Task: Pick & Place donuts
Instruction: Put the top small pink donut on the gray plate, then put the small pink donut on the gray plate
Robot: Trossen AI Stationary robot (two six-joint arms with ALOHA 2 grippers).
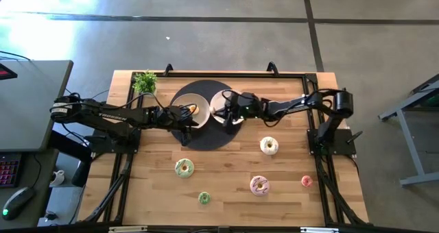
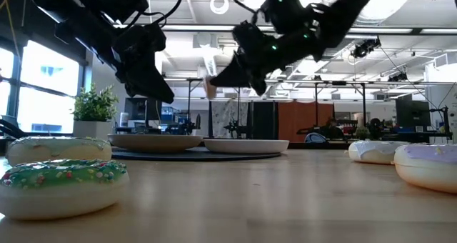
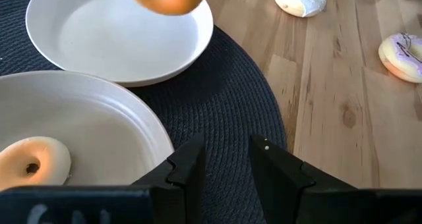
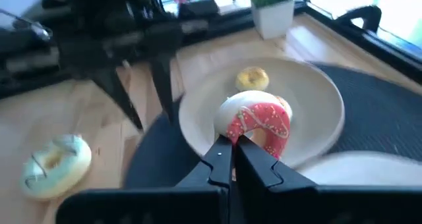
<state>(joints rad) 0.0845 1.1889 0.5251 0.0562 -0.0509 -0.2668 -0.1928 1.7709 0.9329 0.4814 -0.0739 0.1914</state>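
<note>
While the right end effector pinches a red donut above the plates, we see the left end effector slightly spread beside them; other donuts lie on the surface.

Both arms reach toward centre, left gripper fingers parted, right gripper fingers closed.

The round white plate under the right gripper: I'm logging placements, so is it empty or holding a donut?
Empty. The left wrist view shows the round white plate bare; the red-iced donut hangs above, clamped in the right gripper.
</note>
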